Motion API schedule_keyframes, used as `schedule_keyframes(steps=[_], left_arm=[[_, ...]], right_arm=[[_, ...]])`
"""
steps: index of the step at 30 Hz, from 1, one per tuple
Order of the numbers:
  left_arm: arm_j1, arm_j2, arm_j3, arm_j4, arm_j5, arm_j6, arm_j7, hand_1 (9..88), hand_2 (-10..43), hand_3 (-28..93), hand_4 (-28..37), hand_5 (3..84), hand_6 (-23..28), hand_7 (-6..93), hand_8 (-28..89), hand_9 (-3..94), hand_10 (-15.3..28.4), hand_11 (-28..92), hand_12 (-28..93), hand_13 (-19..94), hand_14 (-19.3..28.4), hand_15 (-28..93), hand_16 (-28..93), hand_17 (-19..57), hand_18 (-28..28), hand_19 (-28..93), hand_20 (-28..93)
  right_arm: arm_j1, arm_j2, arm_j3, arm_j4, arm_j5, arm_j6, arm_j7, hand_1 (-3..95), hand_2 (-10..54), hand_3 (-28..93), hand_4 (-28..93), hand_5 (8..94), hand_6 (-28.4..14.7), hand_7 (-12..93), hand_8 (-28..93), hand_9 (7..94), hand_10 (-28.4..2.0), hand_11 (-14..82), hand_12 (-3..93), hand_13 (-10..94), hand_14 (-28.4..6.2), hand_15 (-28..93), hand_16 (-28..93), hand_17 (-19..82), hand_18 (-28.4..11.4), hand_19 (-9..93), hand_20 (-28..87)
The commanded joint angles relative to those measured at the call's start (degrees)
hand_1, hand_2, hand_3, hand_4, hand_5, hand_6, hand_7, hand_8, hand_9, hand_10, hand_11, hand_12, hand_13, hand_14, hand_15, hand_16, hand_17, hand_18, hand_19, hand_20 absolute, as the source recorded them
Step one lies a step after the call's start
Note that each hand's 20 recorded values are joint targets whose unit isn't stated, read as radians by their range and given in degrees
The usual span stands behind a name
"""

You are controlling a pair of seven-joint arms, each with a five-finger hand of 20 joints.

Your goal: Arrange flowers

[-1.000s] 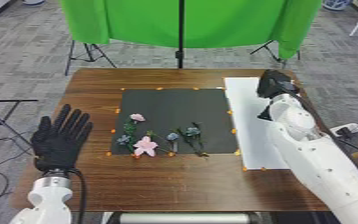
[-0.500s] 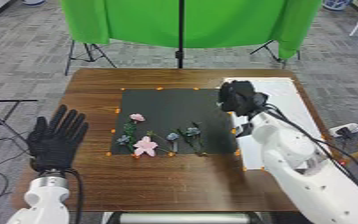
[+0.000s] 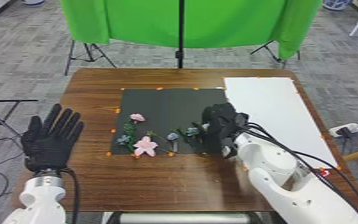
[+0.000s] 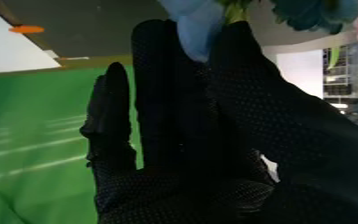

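My right hand (image 3: 218,127) is low over the right edge of the dark mat (image 3: 171,105), beside a blue flower (image 3: 192,132). In the right wrist view the hand (image 4: 246,85) has straight fingers, with a pale blue flower (image 4: 196,31) between thumb and fingertips; a teal flower (image 4: 310,12) lies beyond. On the mat's near left part are a large pink flower (image 3: 145,146), a small pink flower (image 3: 137,117) and blue flowers (image 3: 173,136) with green stems. My left hand (image 3: 49,142) is at the table's left side, fingers straight.
A white sheet (image 3: 269,107) lies right of the mat, behind the right forearm. Orange markers sit along both borders. The brown wooden table (image 3: 149,185) extends in front of the mat, and a green cloth (image 3: 140,22) hangs behind the table.
My right hand has moved from the far part of the white sheet leftward and nearer, down to the blue flower at the mat's right. The left hand has shifted slightly.
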Motion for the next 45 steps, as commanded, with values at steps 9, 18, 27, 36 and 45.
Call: schedule_keyframes(steps=[9,18,27,36,45], left_arm=[[1.98,-0.40,-1.25,-0.35,-1.00,-1.27,0.66,25.4,9.3,79,-28.3,38.5,10.1,9.4,-9,30.9,16.6,15,8,21,16.5,26,-5,-9.6,13.4,28,9],[1.87,-0.18,-2.78,-0.15,-0.71,-1.94,1.01,25.3,9.3,79,-28.3,38.5,10.0,9.2,-9,31.0,16.4,15,8,21,16.5,26,-5,-9.6,13.4,28,9],[1.53,-0.03,-4.17,0.42,1.46,-3.77,-1.01,25.2,10.3,77,-28.3,37.6,9.3,7.9,-10,30.7,16.0,13,8,21,16.1,24,-5,-9.4,13.4,28,9],[-1.59,-0.49,-4.80,2.16,4.23,-5.00,-1.78,25.2,11.2,76,-28.3,37.1,8.9,7.2,-9,30.5,15.6,12,7,21,15.4,22,-5,-9.4,13.4,28,9],[-2.04,-1.09,-5.14,2.91,4.43,-6.44,-2.37,25.0,11.4,76,-28.3,36.1,8.5,6.1,-9,30.3,15.4,11,7,21,14.2,19,-5,-9.3,13.3,27,9]], right_arm=[[-2.52,0.96,2.39,-3.82,2.85,-4.99,0.80,47.0,-9.5,83,-28,60.4,-1.5,19,-15,63.7,-14.3,23.9,16.8,54,-11.6,51,18,25,-21.2,81,36],[-4.73,1.29,5.66,-7.12,10.43,0.06,6.79,42.3,-9.5,84,-28,48.9,-4.1,16,-14,53.6,-16.7,20.9,16.0,51,-13.3,54,16,25,-22.0,82,36],[-13.82,-5.82,24.66,-11.41,47.37,12.05,8.86,32.9,-6.6,86,-28,41.8,-7.1,15,-12,40.7,-20.1,14.6,13.7,39,-16.6,44,9,20,-21.8,74,30],[-20.94,-9.80,37.18,-9.90,78.60,16.24,-5.68,23.5,2.4,86,-28,43.9,-3.1,15,-13,36.3,-14.0,7.6,11.1,31,-15.0,16,18,12,-19.5,49,24],[-24.35,-12.47,41.77,-11.57,82.84,10.29,-7.59,16.0,5.0,83,-28,39.5,-1.1,11,-12,33.7,-12.0,3.3,8.6,26,-11.4,4,18,13,-14.4,26,18]])
